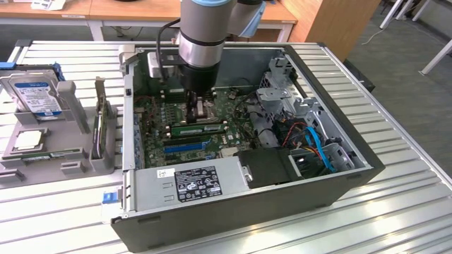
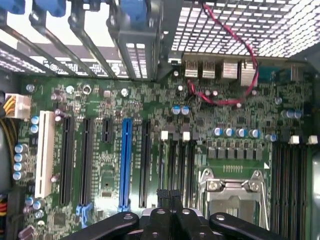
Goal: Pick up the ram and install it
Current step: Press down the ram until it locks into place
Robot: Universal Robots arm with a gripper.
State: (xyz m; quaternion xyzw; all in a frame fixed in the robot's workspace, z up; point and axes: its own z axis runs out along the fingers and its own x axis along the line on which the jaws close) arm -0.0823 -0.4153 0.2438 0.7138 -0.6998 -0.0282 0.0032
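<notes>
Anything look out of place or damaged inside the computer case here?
Nothing stands out. A green ram stick lies on the motherboard inside the open case, below the gripper. No damage or spill is visible.

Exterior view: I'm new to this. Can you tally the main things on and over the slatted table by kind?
Robot arm: 1
Open computer case: 1
Grey parts holder: 1
Hard drive, standing in the holder: 1
Total: 4
</notes>
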